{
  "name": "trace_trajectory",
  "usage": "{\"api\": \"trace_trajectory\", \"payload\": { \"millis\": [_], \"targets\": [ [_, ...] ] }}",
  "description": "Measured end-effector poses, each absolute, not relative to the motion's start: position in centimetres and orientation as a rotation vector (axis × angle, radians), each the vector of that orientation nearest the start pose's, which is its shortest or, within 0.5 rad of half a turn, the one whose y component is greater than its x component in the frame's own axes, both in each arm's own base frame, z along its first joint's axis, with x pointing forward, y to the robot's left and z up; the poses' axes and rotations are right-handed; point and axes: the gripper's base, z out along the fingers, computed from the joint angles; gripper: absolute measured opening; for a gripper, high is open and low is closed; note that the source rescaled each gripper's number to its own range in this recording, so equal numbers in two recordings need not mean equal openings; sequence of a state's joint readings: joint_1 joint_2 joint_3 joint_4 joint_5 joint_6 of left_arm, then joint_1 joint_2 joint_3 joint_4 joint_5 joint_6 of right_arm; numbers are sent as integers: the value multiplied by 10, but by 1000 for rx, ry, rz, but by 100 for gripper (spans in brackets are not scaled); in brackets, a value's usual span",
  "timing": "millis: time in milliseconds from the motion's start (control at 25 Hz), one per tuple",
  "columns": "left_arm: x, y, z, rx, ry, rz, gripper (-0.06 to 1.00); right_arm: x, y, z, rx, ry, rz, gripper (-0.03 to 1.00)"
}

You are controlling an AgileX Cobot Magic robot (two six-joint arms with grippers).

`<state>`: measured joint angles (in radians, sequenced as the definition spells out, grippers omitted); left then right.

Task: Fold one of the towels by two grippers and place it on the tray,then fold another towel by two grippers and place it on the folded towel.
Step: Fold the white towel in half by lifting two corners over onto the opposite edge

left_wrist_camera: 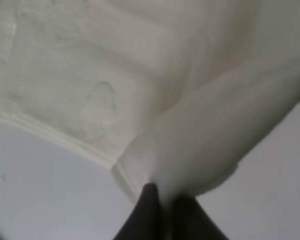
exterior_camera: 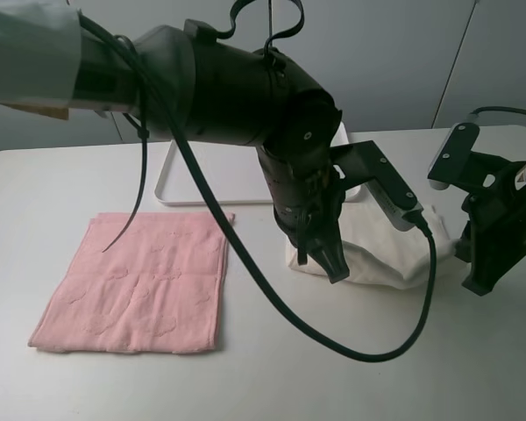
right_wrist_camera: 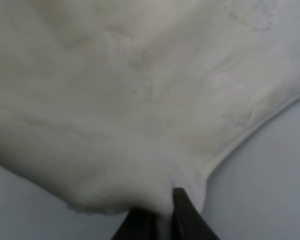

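The cream towel [exterior_camera: 381,250] lies bunched on the table right of centre, just in front of the white tray [exterior_camera: 206,175]. My left gripper [exterior_camera: 323,254] is shut on its left edge. My right gripper [exterior_camera: 463,252] is shut on its right edge. In the left wrist view the black fingertips [left_wrist_camera: 147,212] pinch a raised fold of the cream towel [left_wrist_camera: 90,90]. The right wrist view has the fingertips [right_wrist_camera: 182,215] clamping a corner of the cream cloth [right_wrist_camera: 140,100]. The pink towel [exterior_camera: 140,281] lies flat and unfolded at the front left. The left arm hides part of the tray.
The bulky left arm [exterior_camera: 228,88] reaches across from the upper left. Its black cable [exterior_camera: 272,298] loops down over the table and past the pink towel's right corner. A white wall stands behind the table.
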<state>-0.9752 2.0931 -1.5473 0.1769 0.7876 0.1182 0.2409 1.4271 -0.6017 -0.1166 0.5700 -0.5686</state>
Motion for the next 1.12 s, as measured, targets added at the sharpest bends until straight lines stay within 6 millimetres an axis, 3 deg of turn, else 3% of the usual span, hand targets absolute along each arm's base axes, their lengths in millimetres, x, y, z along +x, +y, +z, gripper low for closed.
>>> {"api": "trace_trajectory", "payload": {
  "millis": [480, 760, 960, 1120],
  "targets": [
    [277, -347, 169, 1424, 2345, -56, 0, 229, 47, 171, -824, 2631, -178, 1],
    [290, -342, 163, 1339, 2374, -77, 0, 242, 46, 147, -666, 2703, -213, 1],
    [300, -336, 163, 1286, 2379, -90, 0, 251, 46, 140, -618, 2654, -228, 1],
    [308, -332, 150, 1267, 2406, -82, 0, 256, 47, 142, -627, 2586, -239, 1]
  ]
}}
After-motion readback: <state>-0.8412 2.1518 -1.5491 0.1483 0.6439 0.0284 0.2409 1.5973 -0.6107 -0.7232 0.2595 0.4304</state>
